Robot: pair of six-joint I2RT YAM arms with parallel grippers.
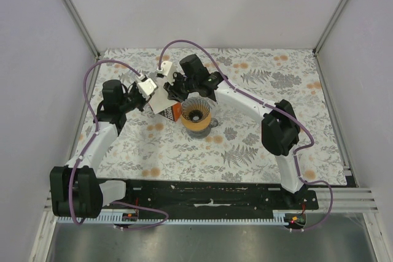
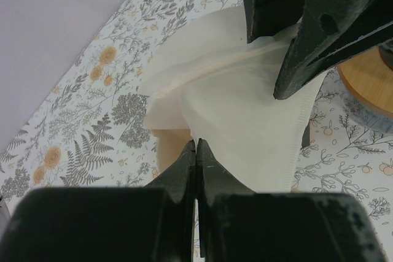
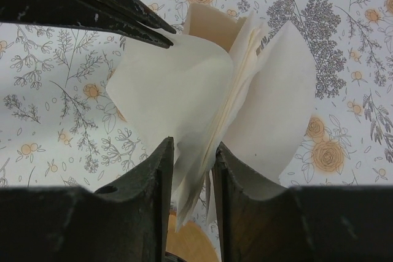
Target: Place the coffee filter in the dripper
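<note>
Pinching the coffee filter (image 2: 245,121) by one edge, the left end effector (image 2: 195,149) is shut on it above the orange carton (image 1: 172,112), just beside the dripper (image 1: 196,115). The right end effector (image 3: 193,151) stands apart w/ several cream sheets (image 3: 236,84) fanned between its fingers. Risk: extra papers lift along, or the thin filter tears.

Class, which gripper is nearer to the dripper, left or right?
Right. In the top view the right gripper is just up-left of the dripper; the left gripper, pinching the coffee filter, sits farther left.
</note>
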